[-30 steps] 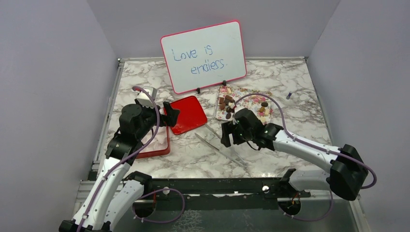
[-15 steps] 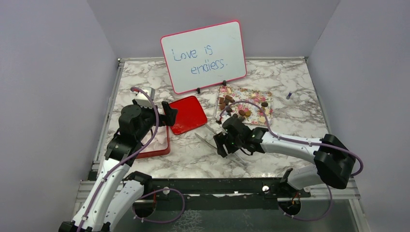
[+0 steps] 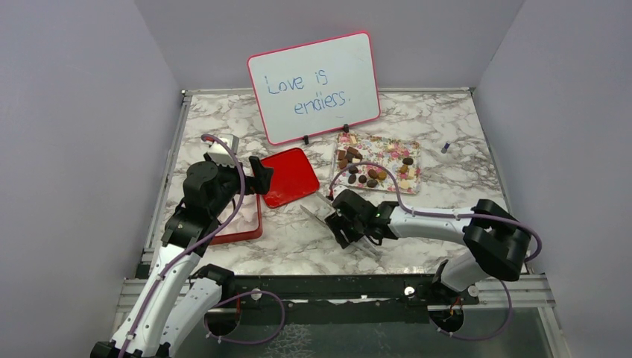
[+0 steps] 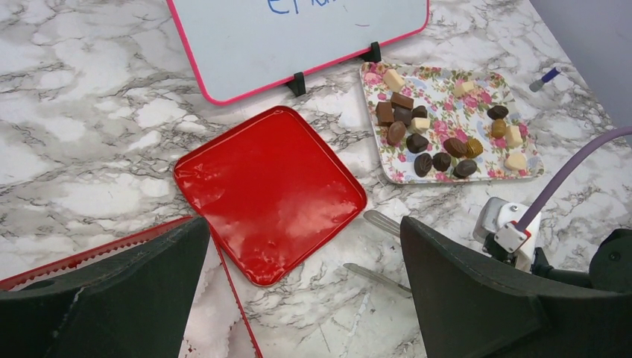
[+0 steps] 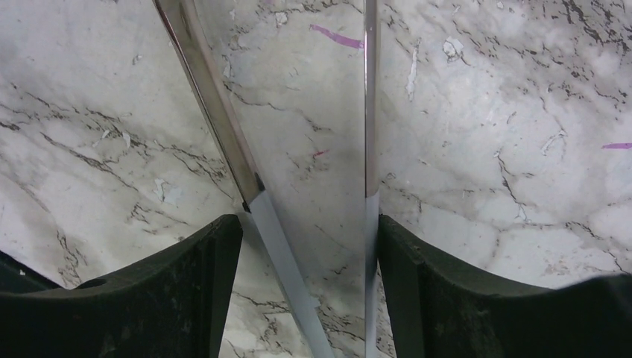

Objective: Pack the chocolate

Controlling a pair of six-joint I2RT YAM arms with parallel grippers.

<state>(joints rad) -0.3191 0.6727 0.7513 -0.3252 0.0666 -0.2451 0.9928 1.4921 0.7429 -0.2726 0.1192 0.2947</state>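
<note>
While the right tool (image 3: 344,224) sits low over the marble tabletop (image 3: 447,119), we see its jaws spread wide with both arms of a pair of metal tweezers (image 5: 223,119) running between its fingers (image 5: 186,291). Each arm lies just beside a finger, though we cannot tell whether they touch. From above, the tweezers (image 3: 369,250) poke out on both sides of this tool. The left tool (image 3: 261,173) hangs above the tabletop with its jaws wide apart and nothing between them. Below it lies a glossy red lid (image 4: 272,190), and the red box base (image 3: 242,227) sits just beside that lid, partly under the left arm. We find the chocolate (image 4: 454,147) clustered on a flower-patterned tray (image 4: 477,112), which stands right of the lid and in front of a pink-rimmed whiteboard (image 3: 313,86), well apart from both tools.
</note>
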